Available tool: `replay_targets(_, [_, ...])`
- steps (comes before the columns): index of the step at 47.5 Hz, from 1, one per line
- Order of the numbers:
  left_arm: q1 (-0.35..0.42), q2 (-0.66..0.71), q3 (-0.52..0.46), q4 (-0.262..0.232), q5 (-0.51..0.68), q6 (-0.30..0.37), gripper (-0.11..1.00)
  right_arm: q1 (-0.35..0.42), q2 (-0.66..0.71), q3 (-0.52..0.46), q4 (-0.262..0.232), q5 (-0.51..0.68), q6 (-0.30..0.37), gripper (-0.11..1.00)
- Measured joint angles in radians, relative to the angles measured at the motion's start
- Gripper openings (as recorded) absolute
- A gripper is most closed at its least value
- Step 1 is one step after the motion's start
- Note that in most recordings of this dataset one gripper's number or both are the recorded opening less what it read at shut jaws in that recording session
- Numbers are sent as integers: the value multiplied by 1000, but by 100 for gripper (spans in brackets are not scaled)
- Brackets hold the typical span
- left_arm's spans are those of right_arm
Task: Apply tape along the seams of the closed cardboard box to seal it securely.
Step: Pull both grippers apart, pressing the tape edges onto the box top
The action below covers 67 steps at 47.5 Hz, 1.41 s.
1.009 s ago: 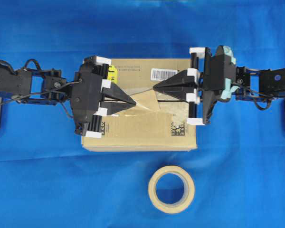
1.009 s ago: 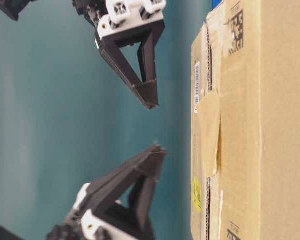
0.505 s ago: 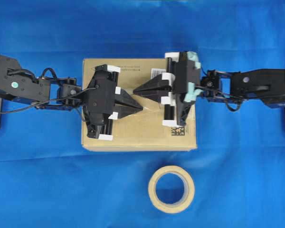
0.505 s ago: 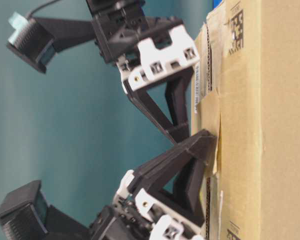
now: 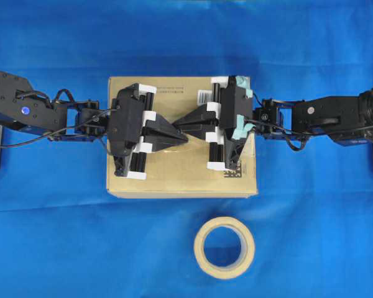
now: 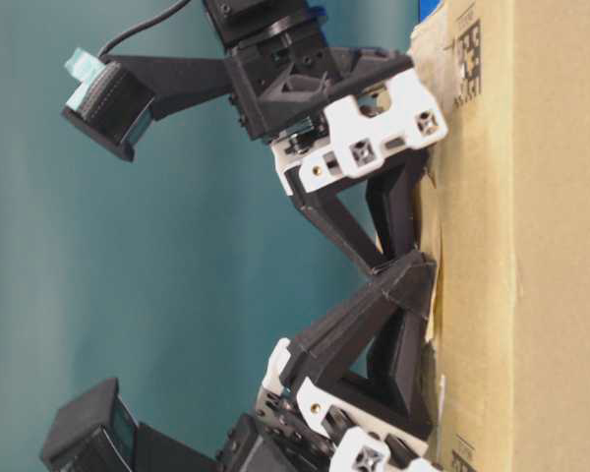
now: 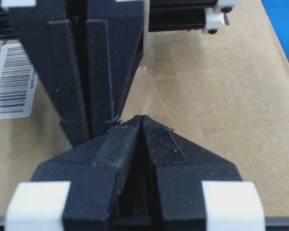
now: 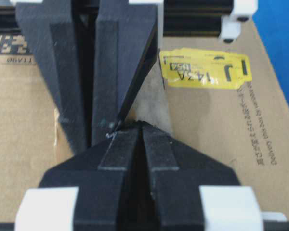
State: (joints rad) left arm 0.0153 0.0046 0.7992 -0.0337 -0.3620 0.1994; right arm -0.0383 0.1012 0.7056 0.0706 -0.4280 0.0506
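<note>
Bright, even light from above fills the overhead view, with soft short shadows on the blue surface (image 5: 311, 248). The table-level view is dimmer, its teal backdrop blurred. In both wrist views, the near jaws look slightly soft.

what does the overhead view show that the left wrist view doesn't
Only the overhead view shows the whole round tape roll lying on the blue cloth in front of the cardboard box, plus both arms reaching in from the sides. Only the left wrist view shows the tape piece on the box top, just beyond the meeting tips. Both show the shut left tool and right tool tip to tip over the box, and the barcode label.
</note>
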Motion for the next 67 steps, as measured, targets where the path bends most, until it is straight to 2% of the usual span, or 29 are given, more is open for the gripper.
replay_targets(7, [11, -14, 32, 0, -8, -3, 0, 2, -17, 31, 6, 0, 0, 0])
replay_targets(23, [26, -71, 117, 0, -23, -46, 0, 9, -89, 147, 66, -46, 0, 0])
replay_targets(33, [20, -89, 126, 0, -32, -78, 0, 11, -132, 181, 80, -46, -3, 0])
replay_targets(46, [-44, -69, 34, 0, -112, -63, 0, 9, -192, 152, 80, -46, -28, 0])
replay_targets(67, [-43, 40, -35, 0, -130, -32, 0, 23, -12, 14, 80, -18, -37, 0])
